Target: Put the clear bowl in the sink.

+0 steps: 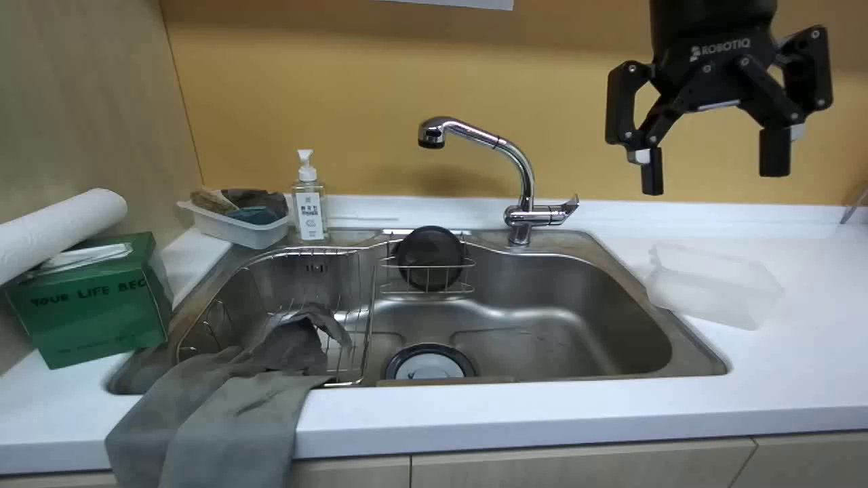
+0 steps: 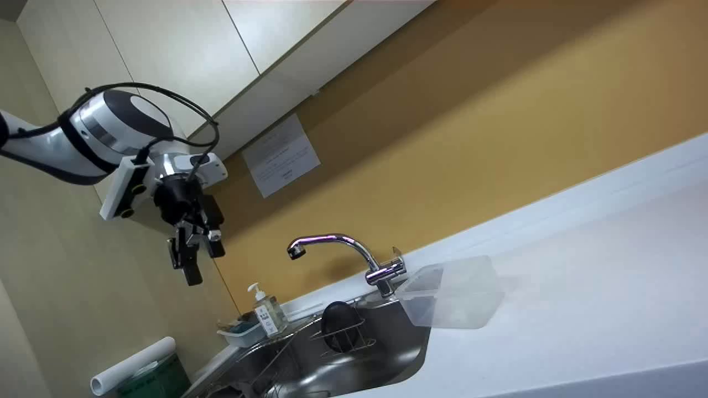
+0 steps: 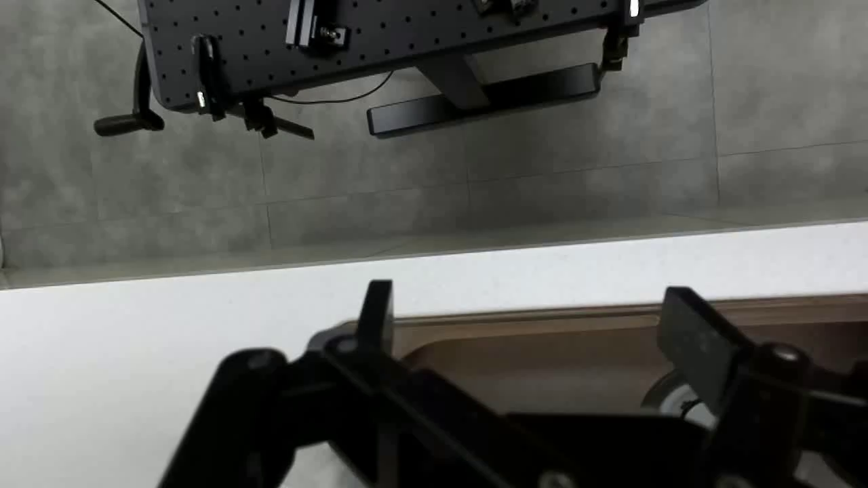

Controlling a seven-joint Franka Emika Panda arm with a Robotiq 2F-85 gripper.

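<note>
The clear bowl (image 1: 712,288) sits on the white counter right beside the sink, its near side at the sink's rim. It looks tipped, but I cannot be sure. It also shows in an exterior view (image 2: 462,293). In the wrist view it is mostly or wholly hidden behind the gripper. The steel sink (image 1: 542,346) has a round drain and a chrome faucet. It also shows in the wrist view (image 3: 536,359). My gripper (image 1: 713,163) is open and empty, high above the counter, with fingers pointing down. It also shows in an exterior view (image 2: 204,262) and the wrist view (image 3: 532,312).
The faucet (image 1: 502,149) rises behind the sink. A wire rack (image 1: 363,325) with a grey cloth (image 1: 237,407) is on the left. A soap bottle (image 1: 310,203) and a pale tray with sponge (image 1: 237,227) stand beyond, and a green box (image 1: 91,305) stands left of the sink.
</note>
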